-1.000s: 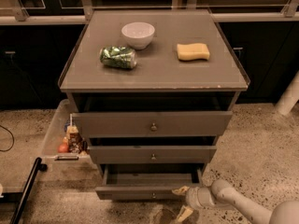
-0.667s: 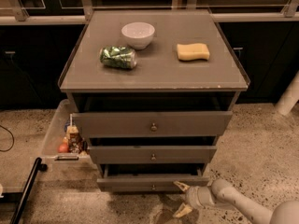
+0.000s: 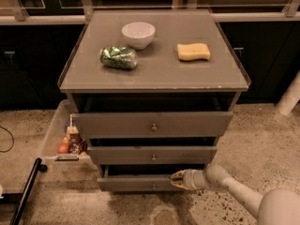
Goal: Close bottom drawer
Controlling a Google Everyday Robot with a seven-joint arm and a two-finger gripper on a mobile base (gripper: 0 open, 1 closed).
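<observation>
Bottom drawer [image 3: 133, 183], lowest under the desk's [image 3: 159, 74] front edge, looks only slightly open. The gripper [image 3: 177, 179] sits against its front panel, right of the knob [image 3: 153, 187], toward the front-right corner; it is partly open and closing. An off-centre push could skew and jam the drawer, or the gripper could slip off.

Beige hand [image 3: 175, 178] at grey bottom drawer [image 3: 133, 183]

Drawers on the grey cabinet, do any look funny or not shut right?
Yes. None is pushed in fully: the top drawer, middle drawer and bottom drawer each show a dark gap above. The gripper is at the bottom one's right front.
</observation>
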